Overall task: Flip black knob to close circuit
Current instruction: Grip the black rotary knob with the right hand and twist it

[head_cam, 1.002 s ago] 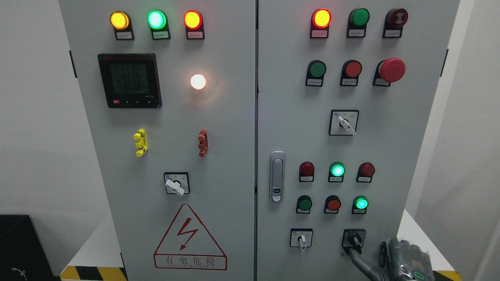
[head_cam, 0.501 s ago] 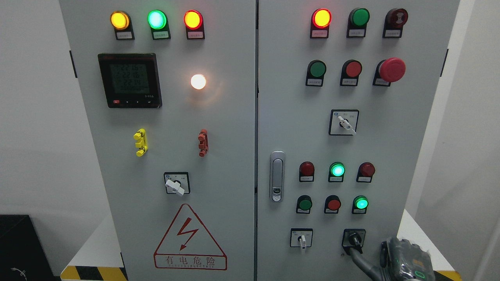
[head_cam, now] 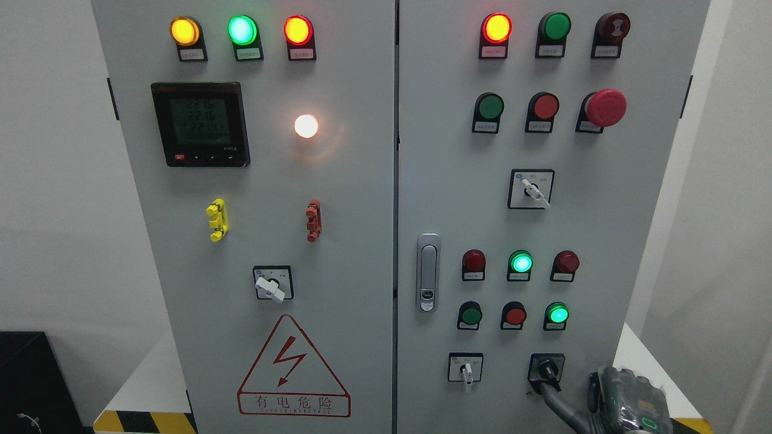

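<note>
Almost nothing has changed: my right hand (head_cam: 627,404) has only shifted slightly right and up at five o'clock, one finger extended, touching the black knob (head_cam: 547,369), which hasn't turned. Circuit likely still open.

Black knob (head_cam: 546,367), lower right panel

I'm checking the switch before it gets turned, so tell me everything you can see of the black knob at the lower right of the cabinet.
The black knob is a small rotary selector on a square black plate, at the bottom right of the right cabinet door, right of a white-plated selector. It looks like glossy plastic with a pale mark on its handle, which points roughly downward. A dark finger of the right hand reaches up to just below it; whether they touch is unclear.
</note>
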`<state>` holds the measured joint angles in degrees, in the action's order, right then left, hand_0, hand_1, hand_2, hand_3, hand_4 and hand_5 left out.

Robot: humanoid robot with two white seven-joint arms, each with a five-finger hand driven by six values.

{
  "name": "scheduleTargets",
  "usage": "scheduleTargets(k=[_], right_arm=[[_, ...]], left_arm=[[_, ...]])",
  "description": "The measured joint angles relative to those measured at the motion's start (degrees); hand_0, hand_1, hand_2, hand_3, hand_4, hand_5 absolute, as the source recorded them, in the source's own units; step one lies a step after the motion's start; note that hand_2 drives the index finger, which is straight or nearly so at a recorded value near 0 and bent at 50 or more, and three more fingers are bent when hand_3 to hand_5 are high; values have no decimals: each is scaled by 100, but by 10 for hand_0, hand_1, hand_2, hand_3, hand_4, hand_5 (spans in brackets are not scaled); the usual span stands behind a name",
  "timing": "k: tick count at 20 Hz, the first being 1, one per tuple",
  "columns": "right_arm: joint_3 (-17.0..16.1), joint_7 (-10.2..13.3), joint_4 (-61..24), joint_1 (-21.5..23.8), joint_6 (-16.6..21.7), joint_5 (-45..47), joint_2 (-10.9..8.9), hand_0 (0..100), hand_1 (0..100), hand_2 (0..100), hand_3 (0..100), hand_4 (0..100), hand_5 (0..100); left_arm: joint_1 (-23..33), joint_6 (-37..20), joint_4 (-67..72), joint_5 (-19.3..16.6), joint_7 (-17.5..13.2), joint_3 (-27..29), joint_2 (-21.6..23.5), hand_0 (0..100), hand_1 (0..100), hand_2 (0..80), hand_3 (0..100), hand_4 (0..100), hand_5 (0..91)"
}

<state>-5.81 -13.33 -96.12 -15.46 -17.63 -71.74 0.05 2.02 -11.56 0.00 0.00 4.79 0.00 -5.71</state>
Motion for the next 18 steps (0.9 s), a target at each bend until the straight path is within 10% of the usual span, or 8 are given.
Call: scheduleTargets(k=[18], right_arm=[[-37, 4, -96, 23, 0, 26, -3, 0, 139, 771, 962, 783, 806]], left_arm=[[0, 0, 0, 0, 0, 0, 0, 0, 0, 0, 0, 0, 0]])
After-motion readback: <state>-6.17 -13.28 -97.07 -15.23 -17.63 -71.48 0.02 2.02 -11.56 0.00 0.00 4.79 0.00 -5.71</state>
